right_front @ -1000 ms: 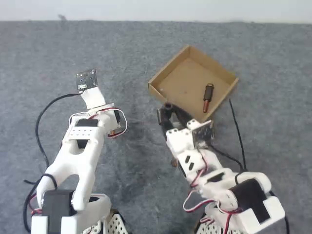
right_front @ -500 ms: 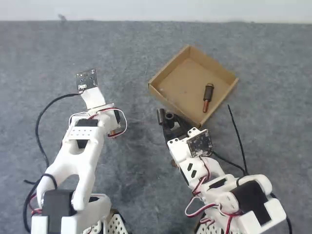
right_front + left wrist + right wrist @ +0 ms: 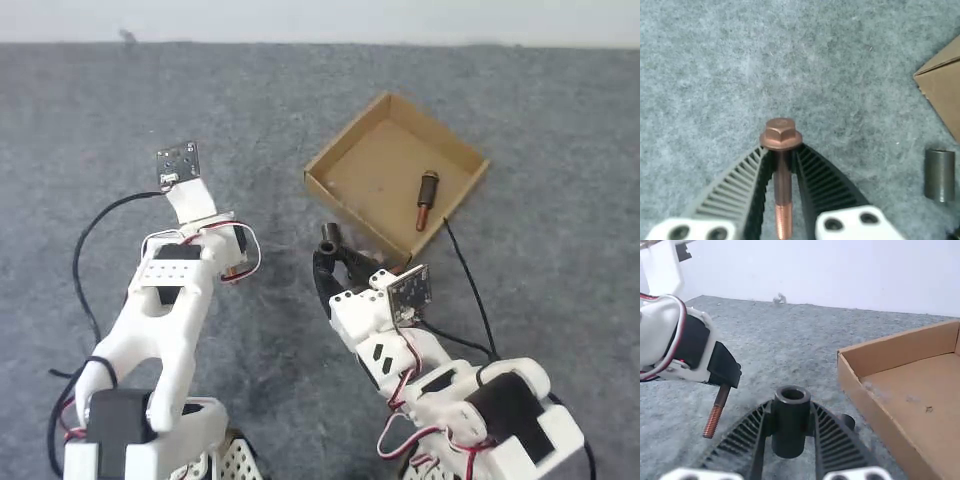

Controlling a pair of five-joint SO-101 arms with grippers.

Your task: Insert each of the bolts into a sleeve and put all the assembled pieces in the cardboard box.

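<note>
Left arm: stretched forward over the grey counter, wrist bent down. Left jaws clamped on the bolt just under its hex head, with the copper thread sticking out free. From the right wrist view the bolt hangs thread-end down, slightly tilted, clear of the counter.

Right arm: reaches forward and leans toward the left arm. Right jaws clamped on the sleeve, a dark tube held upright with its open bore facing up. In the high view the sleeve sits at about 3 o'clock from the bolt, near it but apart, with bare counter between.

Key relation: both long axes run roughly vertical and side by side, not in line. Judged: the thread tip must be brought above the bore and lined up with it before it can go down. The bolt's slight tilt would need correcting, or the tip may catch the rim. How high the tip sits against the sleeve mouth cannot be told.

Farther out: the cardboard box lies at 1 o'clock from the sleeve, just beyond it. One assembled piece lies inside, near its right wall.
</note>
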